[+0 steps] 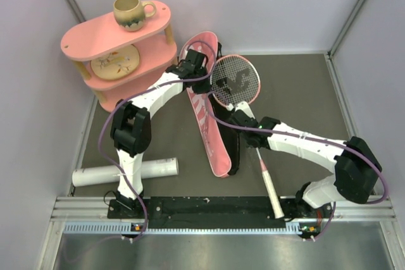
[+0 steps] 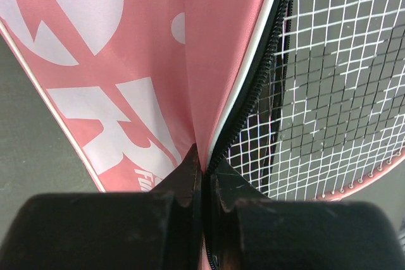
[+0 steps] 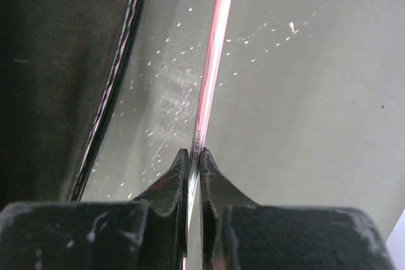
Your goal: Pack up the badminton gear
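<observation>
Flap edge of bag (image 1: 216, 151) is pinched shut in left tool (image 2: 204, 175) | racket (image 1: 235, 80) shaft is clamped by right tool (image 3: 193, 162), head laid at bag mouth, not inside | tube (image 1: 126, 172) is seen on bench (image 1: 304, 93), unpacked | task judged early: insertion, tube and zipping left

The dark grey table (image 1: 297, 93) carries 3 items directly: 1 pink shelf (image 1: 101, 37) at the far left corner, 1 white tube (image 1: 126, 172) lying flat near the left front edge, and 1 pink bag (image 1: 212, 143) lying lengthwise at centre.
</observation>
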